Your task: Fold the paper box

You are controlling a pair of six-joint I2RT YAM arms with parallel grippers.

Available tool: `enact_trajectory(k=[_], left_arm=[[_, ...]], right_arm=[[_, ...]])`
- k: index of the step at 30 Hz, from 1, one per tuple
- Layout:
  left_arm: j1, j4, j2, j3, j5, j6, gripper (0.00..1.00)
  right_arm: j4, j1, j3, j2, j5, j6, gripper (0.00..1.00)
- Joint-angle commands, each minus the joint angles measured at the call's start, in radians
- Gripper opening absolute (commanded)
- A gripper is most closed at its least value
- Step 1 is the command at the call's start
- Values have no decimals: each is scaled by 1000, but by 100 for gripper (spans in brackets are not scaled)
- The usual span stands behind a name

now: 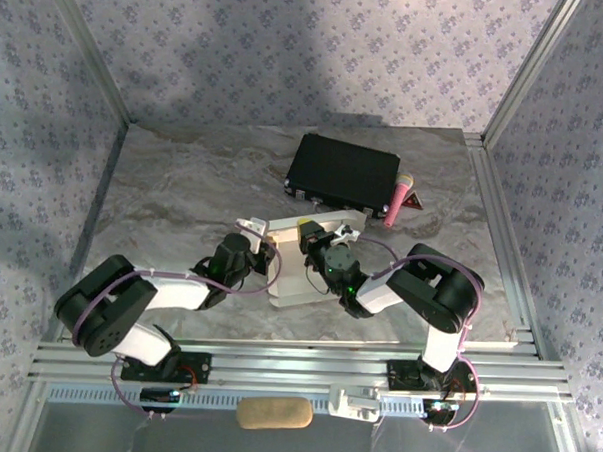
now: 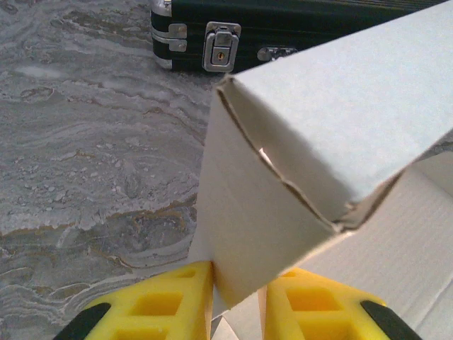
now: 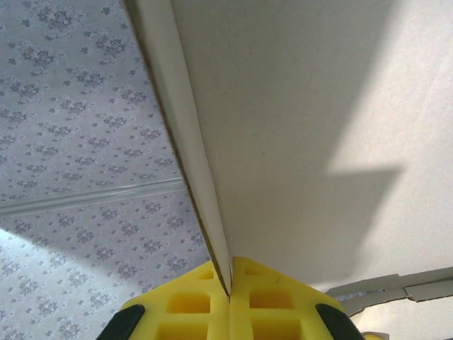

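Top external view shows the paper box (image 1: 298, 271) at mid-frame on the table (image 1: 183, 181); left pincer (image 2: 237, 297) is part open around a raised flap (image 2: 248, 234), right pincer (image 3: 230, 287) clamps a wall edge (image 3: 187, 134), likely to hold both upright for tucking

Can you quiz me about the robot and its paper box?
1. True or false: the right gripper is pinching the box.
2. What lies on the table beyond the box? A) a black case B) a red bowl C) a blue cup
3. Fill in: the grippers' fingers are ____ in colour.
Key: 1 true; 2 A; 3 yellow.
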Motion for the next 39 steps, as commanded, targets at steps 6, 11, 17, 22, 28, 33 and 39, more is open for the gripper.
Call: enact_trajectory(k=[6, 11, 17, 22, 28, 33, 39], left_arm=[[-65, 108, 50, 57, -169, 29, 25], [-81, 128, 92, 79, -211, 39, 27], [-81, 151, 146, 105, -219, 45, 24], [-90, 161, 169, 123, -236, 42, 15], [-115, 189, 175, 125, -234, 55, 4], [-119, 205, 169, 120, -181, 93, 2], [-120, 193, 137, 117, -161, 111, 14]], right_arm=[[-73, 17, 8, 32, -39, 36, 0], [-66, 15, 3, 39, -44, 48, 0], [-70, 8, -4, 31, -49, 53, 0], [-71, 1, -4, 30, -53, 54, 0], [-74, -7, -6, 32, -60, 60, 0], [-78, -12, -10, 32, -67, 67, 0], [-83, -14, -12, 30, -68, 72, 0]])
